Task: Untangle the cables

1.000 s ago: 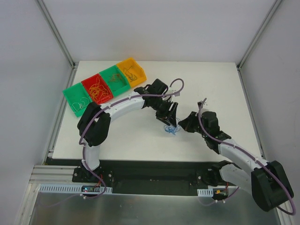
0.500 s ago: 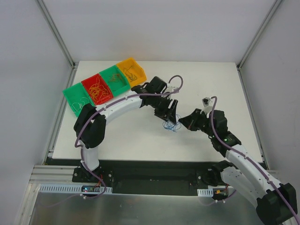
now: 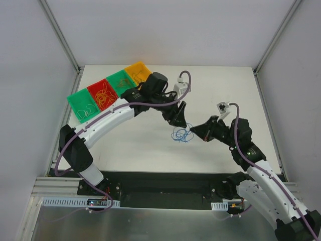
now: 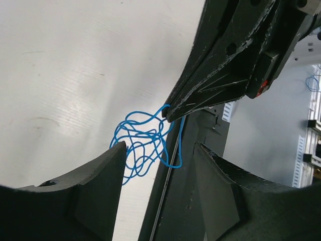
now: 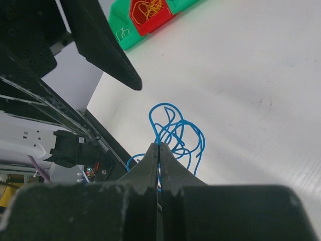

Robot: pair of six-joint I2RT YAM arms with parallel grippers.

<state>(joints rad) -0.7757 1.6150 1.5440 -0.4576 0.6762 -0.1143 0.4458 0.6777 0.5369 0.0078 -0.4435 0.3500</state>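
Honestly, those featherlight, floppy cables (image 3: pixel 181 134) dangling above mid desk (image 3: pixel 125 150) look snaggy: right end effector (image 3: pixel 193 131) is pinched on their right edge, left end effector (image 3: pixel 179 119) hangs spread just beyond, so I'd grab an outer loop.

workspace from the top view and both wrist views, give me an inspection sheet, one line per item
surface: white table, a few small marks seen
job's things: blue cables in a loose clump above mid-table; orange wires lie in the red bin
clutter: row of four bins at the far left corner
claws: left claw open above the clump, holding nothing; right claw shut on the clump's edge
cables: purple cables run along both arms, apart from the clump
surroundings: white walls, metal frame
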